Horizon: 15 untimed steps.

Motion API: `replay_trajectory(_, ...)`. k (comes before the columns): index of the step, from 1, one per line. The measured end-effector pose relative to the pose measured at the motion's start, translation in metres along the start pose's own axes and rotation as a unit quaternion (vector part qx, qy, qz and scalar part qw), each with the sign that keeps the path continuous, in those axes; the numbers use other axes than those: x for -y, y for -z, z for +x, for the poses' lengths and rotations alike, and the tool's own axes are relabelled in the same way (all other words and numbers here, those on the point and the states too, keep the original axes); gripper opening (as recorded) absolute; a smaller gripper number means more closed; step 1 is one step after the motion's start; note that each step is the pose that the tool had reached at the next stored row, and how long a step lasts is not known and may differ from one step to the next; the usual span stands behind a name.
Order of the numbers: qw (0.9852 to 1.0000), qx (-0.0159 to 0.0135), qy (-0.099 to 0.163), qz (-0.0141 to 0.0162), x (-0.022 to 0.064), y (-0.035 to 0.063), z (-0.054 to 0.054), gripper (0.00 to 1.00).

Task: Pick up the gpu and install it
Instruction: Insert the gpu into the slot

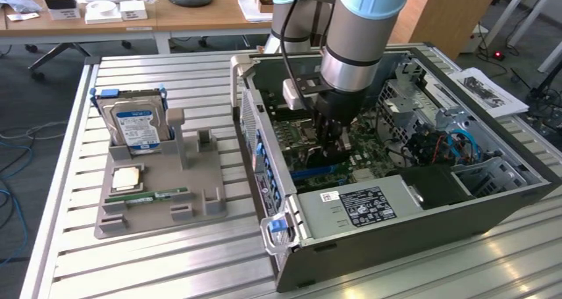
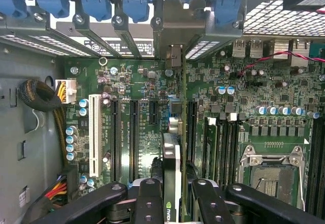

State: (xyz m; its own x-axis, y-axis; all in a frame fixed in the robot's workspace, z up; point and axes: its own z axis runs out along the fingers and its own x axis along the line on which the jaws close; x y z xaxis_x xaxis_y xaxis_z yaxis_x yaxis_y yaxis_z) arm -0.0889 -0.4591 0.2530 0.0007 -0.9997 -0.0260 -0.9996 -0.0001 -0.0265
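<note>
- We see the gripper (image 2: 175, 188) deep inside the open computer case (image 1: 491, 200), just over the green main board (image 2: 137, 82).
- The gripper is closed most of the way. Its two fingers (image 2: 150, 196) press on the two flat sides of the gpu (image 2: 171, 153), so it has a hold on the card.
- The gpu sits right between the fingers. It sticks out past them, toward the row of blue clips (image 2: 134, 3).
- We look at the gpu from its edge, so it looks very thin. It is dark, with a grey metal edge and a small mark close to the fingers.
- It stands up on its edge. It runs the same way as the long black slots (image 2: 134, 137) that lie on both sides of it.
- Its lower edge is hidden under the card itself, so we cannot tell if it touches the board.
- We think the step in hand is fitting the card into its slot.
- To do it well, we would keep the card straight up, not leaning to either side.
- We would line it up with its slot from end to end.
- We would push straight down, softly and evenly.
- We would keep the grip firm, so the thin card cannot slip or twist.
</note>
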Motion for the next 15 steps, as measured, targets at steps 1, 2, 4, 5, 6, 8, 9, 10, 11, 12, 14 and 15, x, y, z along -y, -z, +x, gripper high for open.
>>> replay_trajectory(1, 1.0, 0.0, 0.0, 0.0, -0.0001, 0.0, 0.0, 0.27)
replay_trajectory(2, 1.0, -0.0001, 0.0, 0.0, -0.0001, 0.0, 0.0, 0.27)
replay_trajectory(4, 1.0, 0.0, 0.0, 0.0, -0.0001, -0.0002, 0.0, 0.27)
replay_trajectory(5, 1.0, 0.0003, 0.0, 0.0004, -0.0002, -0.0012, -0.0001, 0.27)
replay_trajectory(6, 1.0, 0.0001, 0.0, 0.0005, -0.0004, -0.0016, 0.0, 0.27)
replay_trajectory(8, 1.0, 0.0, 0.0, 0.0005, -0.0005, -0.0016, 0.0, 0.27)
replay_trajectory(9, 1.0, -0.0001, 0.0, 0.0005, -0.0005, -0.0016, 0.0, 0.27)
replay_trajectory(10, 1.0, -0.0001, 0.0, 0.0005, -0.0005, -0.0016, 0.0, 0.27)
replay_trajectory(11, 1.0, 0.0, 0.0, 0.0007, -0.0009, -0.0021, 0.0, 0.27)
replay_trajectory(12, 1.0, 0.0001, 0.0, 0.0009, -0.0012, -0.0025, 0.0, 0.27)
replay_trajectory(14, 1.0, 0.0, 0.0, 0.0009, -0.0013, -0.0026, 0.0, 0.27)
replay_trajectory(15, 1.0, 0.0, 0.0, 0.0009, -0.0013, -0.0026, 0.0, 0.27)
